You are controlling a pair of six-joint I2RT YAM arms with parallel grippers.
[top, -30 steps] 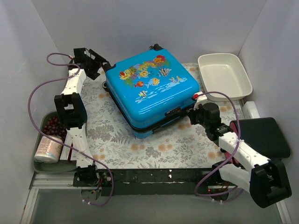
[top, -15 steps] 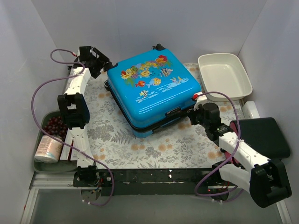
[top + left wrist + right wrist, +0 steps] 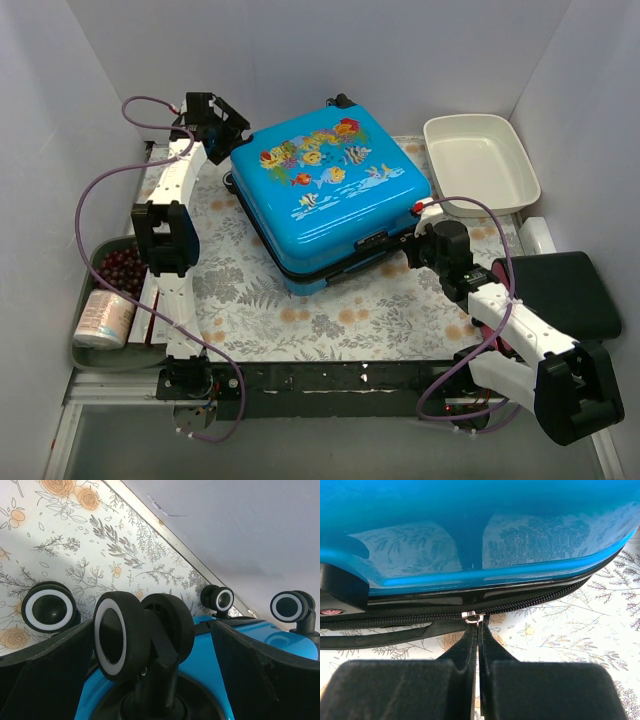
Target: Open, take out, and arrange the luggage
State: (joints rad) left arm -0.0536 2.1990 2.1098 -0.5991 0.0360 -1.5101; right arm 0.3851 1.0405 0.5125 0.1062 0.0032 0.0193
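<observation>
With the left gripper [image 3: 222, 125] spread open at 10 o'clock, the luggage [image 3: 330, 200] may be dragged by the zipper pull [image 3: 471, 616] pinched in the right gripper [image 3: 476, 626].

Blue luggage [image 3: 330, 195] closed, white tub [image 3: 482, 160] beside

Readable text, brands, numbers, signs: none.

- Suitcase [image 3: 330, 195]: the lid carries printed fish, coral and wave pictures only; no wording can be made out on it.
- Tin [image 3: 103, 320], lying in the tray [image 3: 100, 362] at the left: wrapper with a pale pink and blue pattern; any lettering is too small to read.
- Round red badge [image 3: 331, 612], on the black block at the suitcase's seam: its marking is blurred and unreadable.
- Wheels [image 3: 122, 636]: plain white rings on black, with no characters to be told.
</observation>
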